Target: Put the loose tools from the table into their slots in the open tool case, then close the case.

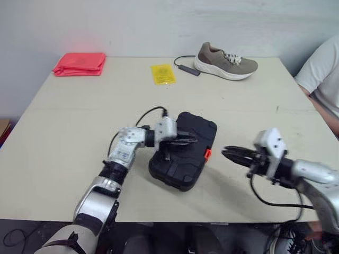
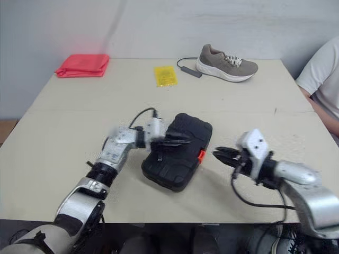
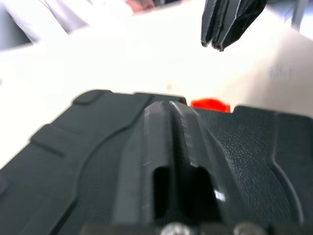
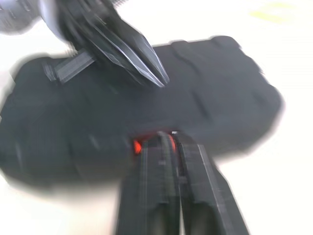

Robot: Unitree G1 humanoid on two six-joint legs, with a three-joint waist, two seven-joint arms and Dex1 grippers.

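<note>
Well behind the case (image 1: 200, 130) sits a shoe (image 1: 225, 62); left tool (image 1: 190, 140), right tool (image 1: 226, 153) pinched empty.

Soft, even light fills both head views. The bench (image 1: 63, 121) is pale and free of glare, with a faint shadow beside the tool case (image 1: 185, 165) toward the near edge and another under the right hand (image 1: 229, 153). The red cloth (image 1: 79, 64) at the far left corner blooms slightly. Motion smears the left arm (image 2: 119, 145). The left wrist view burns the bench out to white. The right wrist view is heavily motion-blurred, and the case's outline is smeared.
</note>
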